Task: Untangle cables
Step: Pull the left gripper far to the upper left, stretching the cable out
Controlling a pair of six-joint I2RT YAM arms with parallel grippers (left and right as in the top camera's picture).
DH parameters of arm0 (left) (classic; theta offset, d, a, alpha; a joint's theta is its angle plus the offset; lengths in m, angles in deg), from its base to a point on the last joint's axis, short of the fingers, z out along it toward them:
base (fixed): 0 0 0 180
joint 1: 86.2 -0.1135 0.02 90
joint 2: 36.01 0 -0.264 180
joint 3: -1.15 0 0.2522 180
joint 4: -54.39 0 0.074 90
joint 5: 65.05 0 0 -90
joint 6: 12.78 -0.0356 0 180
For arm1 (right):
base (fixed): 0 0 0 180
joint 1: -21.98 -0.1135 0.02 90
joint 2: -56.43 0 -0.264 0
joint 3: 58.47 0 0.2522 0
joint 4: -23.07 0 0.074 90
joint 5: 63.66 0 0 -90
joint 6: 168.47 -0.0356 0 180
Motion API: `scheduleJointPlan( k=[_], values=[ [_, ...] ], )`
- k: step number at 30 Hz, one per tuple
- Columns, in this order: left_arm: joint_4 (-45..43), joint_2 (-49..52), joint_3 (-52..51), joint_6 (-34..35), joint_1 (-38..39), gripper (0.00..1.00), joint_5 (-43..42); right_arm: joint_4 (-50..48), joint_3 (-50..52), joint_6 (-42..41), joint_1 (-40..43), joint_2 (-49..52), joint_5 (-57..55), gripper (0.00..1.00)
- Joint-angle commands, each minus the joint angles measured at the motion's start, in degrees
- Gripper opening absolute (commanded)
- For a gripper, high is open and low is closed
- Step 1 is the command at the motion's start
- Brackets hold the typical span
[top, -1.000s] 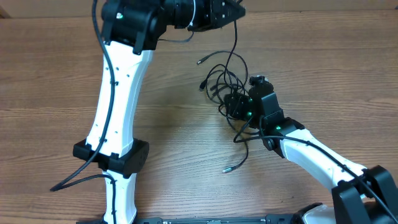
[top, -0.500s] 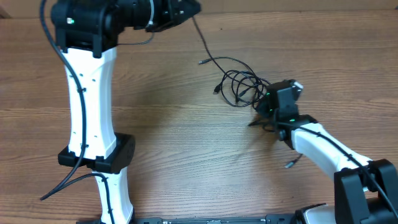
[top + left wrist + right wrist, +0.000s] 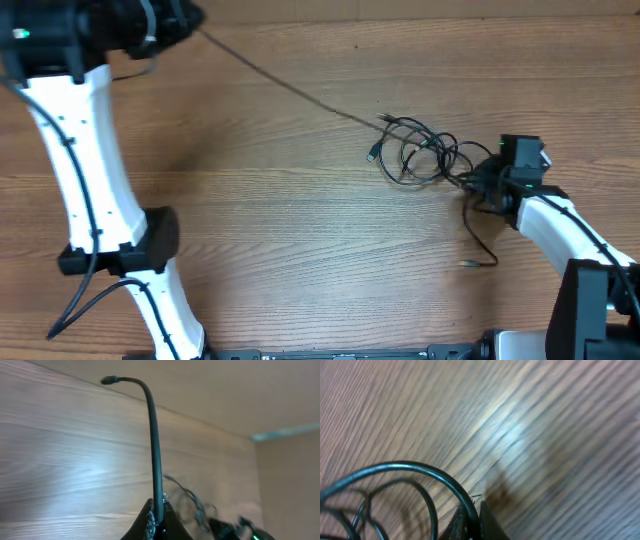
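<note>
The cables lie as a knotted bundle (image 3: 420, 155) of thin black loops right of the table's middle. One cable (image 3: 290, 88) runs taut from the bundle up to my left gripper (image 3: 190, 22) at the far left, which is shut on it. In the left wrist view the cable (image 3: 152, 430) stands up from the jaws (image 3: 158, 515), its plug end at the top. My right gripper (image 3: 480, 178) is shut on a cable at the bundle's right side; the right wrist view shows that cable (image 3: 410, 467) arching out of the jaws (image 3: 471, 515). A loose cable end (image 3: 478, 258) trails toward the front.
The wooden table (image 3: 300, 250) carries only the cables. The left arm's white link (image 3: 90, 170) stands over the left side. The right arm (image 3: 570, 235) reaches in from the lower right corner.
My left gripper has moved far to the left, pulling one cable out straight. The bundle and my right gripper have shifted to the right, and the loose end has followed.
</note>
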Motion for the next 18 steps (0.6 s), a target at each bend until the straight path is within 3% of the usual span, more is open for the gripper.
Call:
scheduleJointPlan(
  k=[1, 5, 9, 18],
  values=[
    [0.5, -1.7, 1.3, -2.5, -4.3, 0.04, 4.6, -0.4, -0.6, 0.2, 3.9, 0.2, 7.1, 0.04],
    [0.7, -1.7, 1.3, -2.7, -5.4, 0.04, 5.4, -1.0, -0.7, 2.1, 6.0, 0.0, 15.7, 0.04],
    [0.8, -1.7, 1.2, -3.0, -5.2, 0.04, 14.0, 2.1, -3.1, 8.3, 6.1, -1.2, 17.2, 0.04],
    [-2.7, -1.7, 1.2, -5.9, -11.3, 0.04, 14.8, 15.3, -12.9, 9.6, 10.6, -2.5, 6.6, 0.04]
  ],
)
